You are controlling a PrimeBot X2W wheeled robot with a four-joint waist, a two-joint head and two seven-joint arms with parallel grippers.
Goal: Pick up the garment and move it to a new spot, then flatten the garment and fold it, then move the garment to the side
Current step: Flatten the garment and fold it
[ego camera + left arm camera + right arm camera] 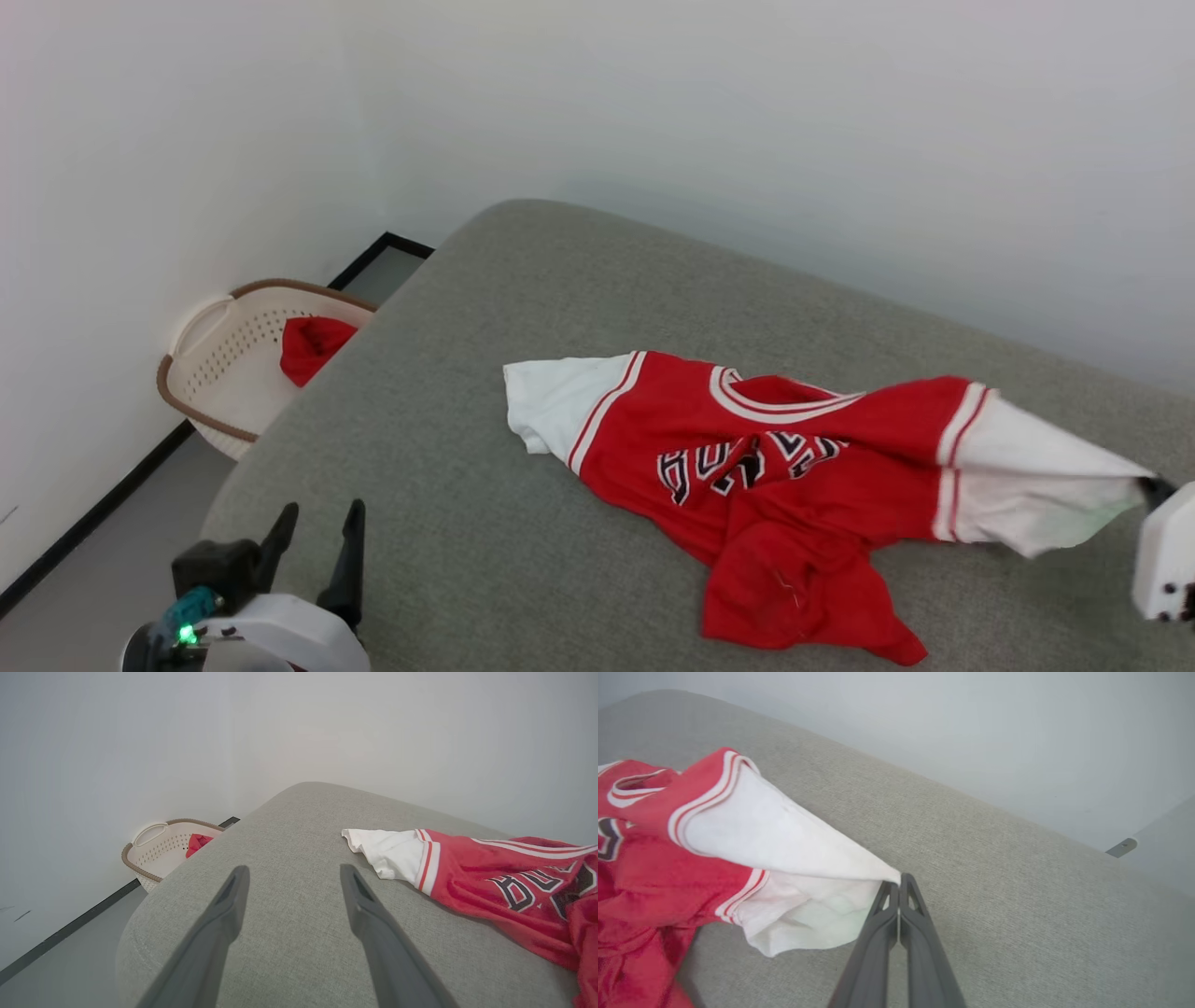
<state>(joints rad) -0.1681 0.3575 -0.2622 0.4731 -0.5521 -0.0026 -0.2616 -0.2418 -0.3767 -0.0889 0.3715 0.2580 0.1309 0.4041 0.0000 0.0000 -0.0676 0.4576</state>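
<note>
- The left gripper (322, 511) is nearest, low over the near left corner of the grey cushion (523, 308). Its two fingers are spread wide with nothing between them, and it is well apart from the cloth, probably waiting to take a free edge
- The right gripper (899, 883) has its fingers pressed together, pinching the very tip of the lifted white sleeve (784, 840) at the cushion's right side
- The garment (775, 448) lies across the middle and right of the cushion. The pinched sleeve rises off the surface and tapers to the grip, which suggests a sideways pull meant to drag or stretch the cloth
- Its red body is crumpled: the hem bunches toward the near edge and the chest lettering is creased, so I judge the flattening not yet done
- The far white sleeve (560, 397) rests flat on the cushion, and its drag likely helps the fabric spread under the pull
- A pale basket (224, 364) stands on the floor just beside the cushion's left edge, holding a small red cloth (313, 345), and seems to play no part in this step
</note>
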